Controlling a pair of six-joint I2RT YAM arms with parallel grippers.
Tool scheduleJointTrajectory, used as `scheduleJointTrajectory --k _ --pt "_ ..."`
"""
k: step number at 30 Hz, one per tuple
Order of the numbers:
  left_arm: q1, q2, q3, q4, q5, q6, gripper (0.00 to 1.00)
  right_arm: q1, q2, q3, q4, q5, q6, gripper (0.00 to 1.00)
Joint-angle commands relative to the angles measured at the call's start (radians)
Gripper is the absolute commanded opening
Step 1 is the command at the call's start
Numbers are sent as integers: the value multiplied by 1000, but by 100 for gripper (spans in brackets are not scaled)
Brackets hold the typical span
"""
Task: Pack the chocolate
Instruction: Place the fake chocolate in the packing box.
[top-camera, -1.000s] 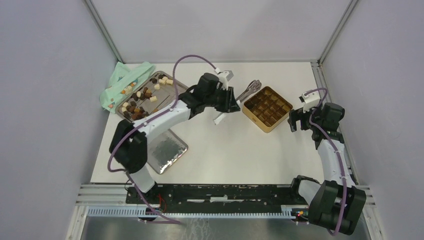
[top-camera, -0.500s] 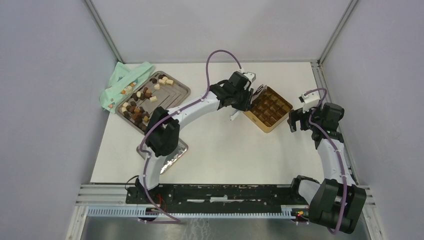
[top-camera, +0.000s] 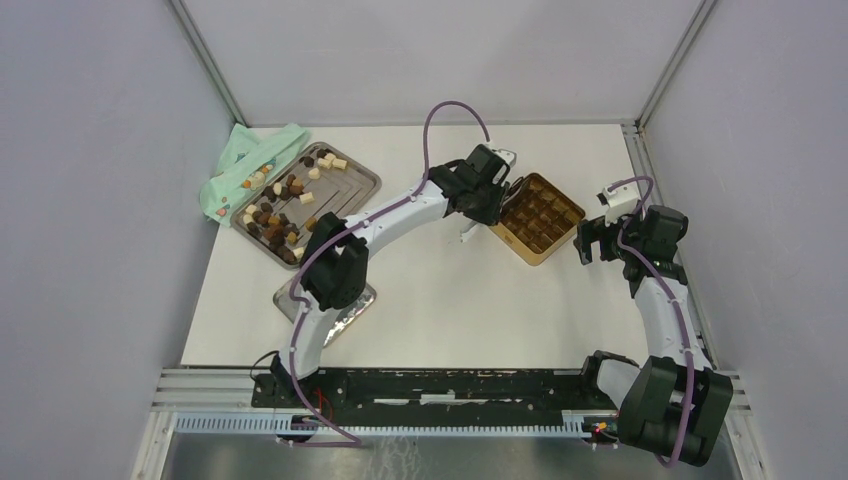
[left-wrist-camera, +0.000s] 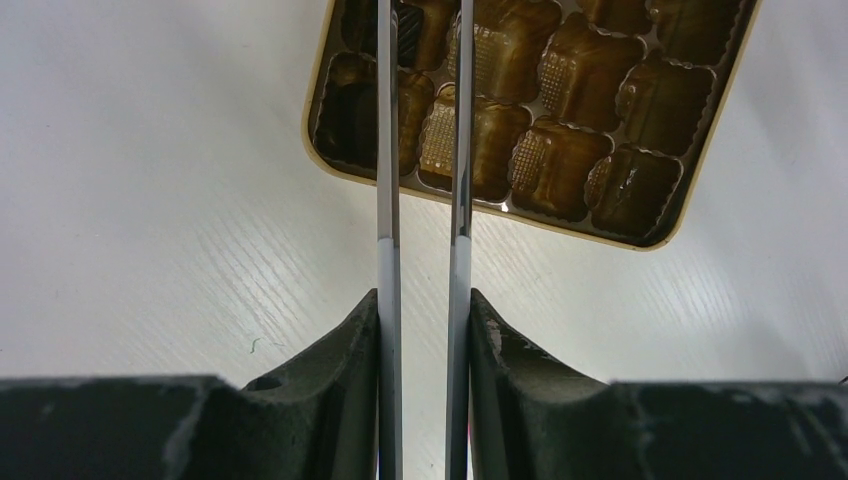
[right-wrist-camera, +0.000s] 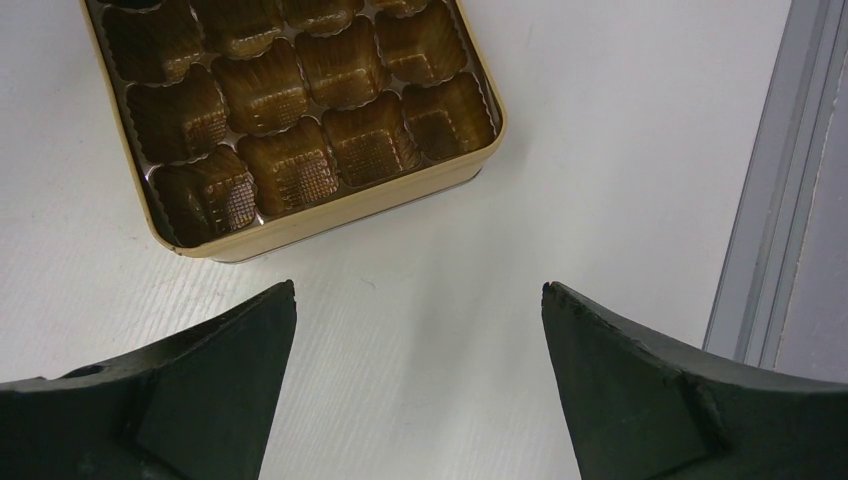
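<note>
The chocolate (top-camera: 278, 203), many small dark, light-brown and cream pieces, lies on a metal tray (top-camera: 362, 181) at the back left. The gold square tin (top-camera: 536, 219) stands right of centre. It shows in the left wrist view (left-wrist-camera: 560, 130) and the right wrist view (right-wrist-camera: 300, 130) with a brown moulded liner; one cell by the tongs holds a dark chocolate, the other cells that show hold nothing. My left gripper (top-camera: 492, 196) (left-wrist-camera: 422, 295) is shut on metal tongs (left-wrist-camera: 389, 150), whose blades reach over the tin's left corner; their tips are out of view. My right gripper (top-camera: 590, 240) (right-wrist-camera: 418, 290) is open and empty just right of the tin.
A mint-green bag (top-camera: 240, 165) lies beside the chocolate tray at the back left. A second metal tray (top-camera: 352, 305) lies nearer, partly under my left arm. Metal frame rails (right-wrist-camera: 765, 200) run along the table's right edge, close to my right gripper.
My left arm has swung right with the tongs, from between the tray and the tin to over the tin's left corner. The right arm has not moved.
</note>
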Motion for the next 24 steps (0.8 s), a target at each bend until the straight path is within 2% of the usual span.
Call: scheduleJointTrajectory --k 1,10,18,24 --pt "-11 20 74 -1 -41 48 35 1 2 -4 27 -16 5 98" --pt "-12 25 93 -19 -63 51 45 1 -1 -6 25 -31 2 98" --pt "-15 -11 83 2 -53 40 44 2 -1 -5 22 -38 -2 98" --pt "-14 -108 9 92 -27 16 43 1 1 -6 22 -48 -6 98"
